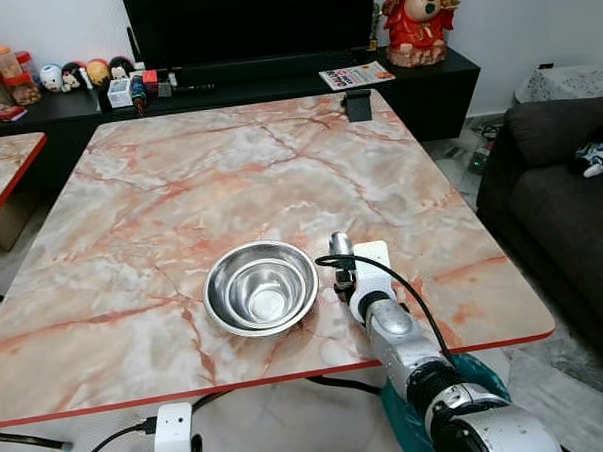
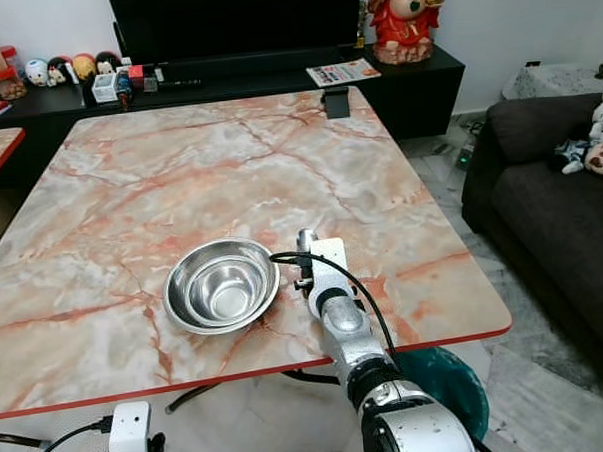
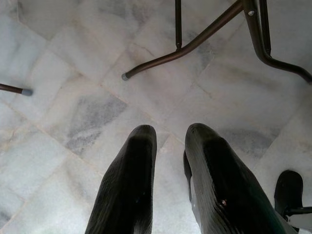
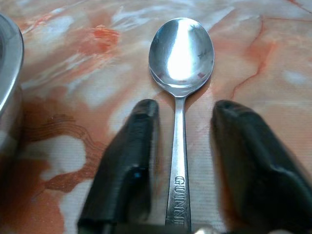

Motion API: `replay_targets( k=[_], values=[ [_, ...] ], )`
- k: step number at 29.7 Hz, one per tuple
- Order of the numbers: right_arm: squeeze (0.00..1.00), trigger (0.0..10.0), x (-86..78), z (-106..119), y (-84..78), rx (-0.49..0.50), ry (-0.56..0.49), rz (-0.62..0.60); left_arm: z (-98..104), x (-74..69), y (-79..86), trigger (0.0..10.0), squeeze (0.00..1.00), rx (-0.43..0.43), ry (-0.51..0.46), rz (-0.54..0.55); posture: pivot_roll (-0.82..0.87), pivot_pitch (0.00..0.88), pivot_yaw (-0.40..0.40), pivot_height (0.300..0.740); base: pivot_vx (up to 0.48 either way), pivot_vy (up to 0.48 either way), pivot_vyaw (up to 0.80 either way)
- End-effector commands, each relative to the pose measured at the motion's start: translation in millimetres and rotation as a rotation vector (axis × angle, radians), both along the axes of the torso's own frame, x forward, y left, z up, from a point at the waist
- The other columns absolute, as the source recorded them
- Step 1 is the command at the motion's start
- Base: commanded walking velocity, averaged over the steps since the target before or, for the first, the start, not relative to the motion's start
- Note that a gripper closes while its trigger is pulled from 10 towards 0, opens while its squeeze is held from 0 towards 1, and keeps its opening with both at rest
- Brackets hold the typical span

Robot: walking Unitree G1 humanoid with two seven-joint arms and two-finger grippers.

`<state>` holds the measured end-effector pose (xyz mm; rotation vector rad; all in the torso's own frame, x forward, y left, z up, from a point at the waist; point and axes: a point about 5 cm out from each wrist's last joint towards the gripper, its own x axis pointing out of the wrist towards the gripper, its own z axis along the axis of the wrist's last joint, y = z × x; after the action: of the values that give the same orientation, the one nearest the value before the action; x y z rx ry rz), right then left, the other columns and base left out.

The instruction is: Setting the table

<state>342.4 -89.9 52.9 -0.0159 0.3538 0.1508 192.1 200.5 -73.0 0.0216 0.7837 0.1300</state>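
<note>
Left gripper (image 3: 168, 146) hangs idle over the floor, fingers slightly parted, grasping nothing; steel bowl (image 1: 261, 287) on the marble table (image 1: 180, 191) near its front edge; spoon (image 4: 180, 73) flat just right of bowl, between the released right gripper (image 4: 183, 126) fingers

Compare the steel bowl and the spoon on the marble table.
The steel bowl is round, deep and wide; the spoon is slim and long-handled. The bowl stands free, while the spoon lies flat between the open fingers of the right pincer, just to the bowl's right. Both are shiny metal, resting near the marble table's front edge.
</note>
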Motion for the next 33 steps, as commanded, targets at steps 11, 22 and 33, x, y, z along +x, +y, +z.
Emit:
replay_targets(
  k=[11,22,33],
  values=[
    [0.74,10.0,5.0,7,4.7,-0.005,-0.017,0.018,0,-0.2,3.2,10.0,0.00,0.010,0.011,0.007,0.04,0.000,0.027,0.728,0.000,0.000,0.00],
    [0.00,10.0,14.7,29,5.1,-0.003,-0.152,-0.001,2,2.4,5.0,10.0,0.00,0.007,-0.008,0.025,0.04,0.000,0.029,0.728,0.000,0.000,0.00],
    [0.00,10.0,18.8,69,18.5,0.016,-0.468,0.065,3,2.5,7.1,10.0,0.00,0.004,-0.036,0.048,0.03,0.000,0.034,0.728,0.000,0.000,0.00]
  ],
)
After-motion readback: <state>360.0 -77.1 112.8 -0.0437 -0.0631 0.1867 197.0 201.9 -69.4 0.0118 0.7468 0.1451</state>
